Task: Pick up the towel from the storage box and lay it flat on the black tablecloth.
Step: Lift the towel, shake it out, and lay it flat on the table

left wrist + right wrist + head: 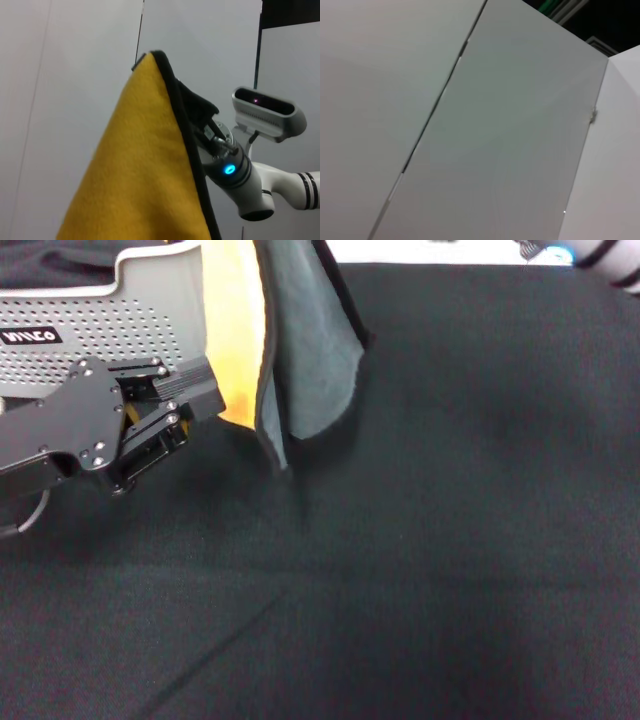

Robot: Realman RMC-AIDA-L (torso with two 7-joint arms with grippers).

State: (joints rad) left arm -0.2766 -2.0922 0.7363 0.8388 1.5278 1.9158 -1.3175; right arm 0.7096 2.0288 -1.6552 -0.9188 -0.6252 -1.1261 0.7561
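My left gripper (190, 410), at the left middle of the head view, is part open beside the yellow face of the towel (290, 350), which hangs in a folded drape at the upper centre of the frame, grey-teal side turned to the right and its lower edge dangling just above the black tablecloth (450, 540). The storage box (110, 320) sits in the upper left corner, right behind the cloth, its label showing.

In the left wrist view the yellow face of the towel fills the lower left and rises to a dark-edged peak. Near that peak sits the tip of my right arm with its blue light, and the right gripper (212, 132) is shut on the cloth. The right wrist view shows only pale wall panels.

I judge the pick-up done: the towel seems lifted clear of the box. What remains is carrying it over open tablecloth, spreading out the folds and laying it flat.
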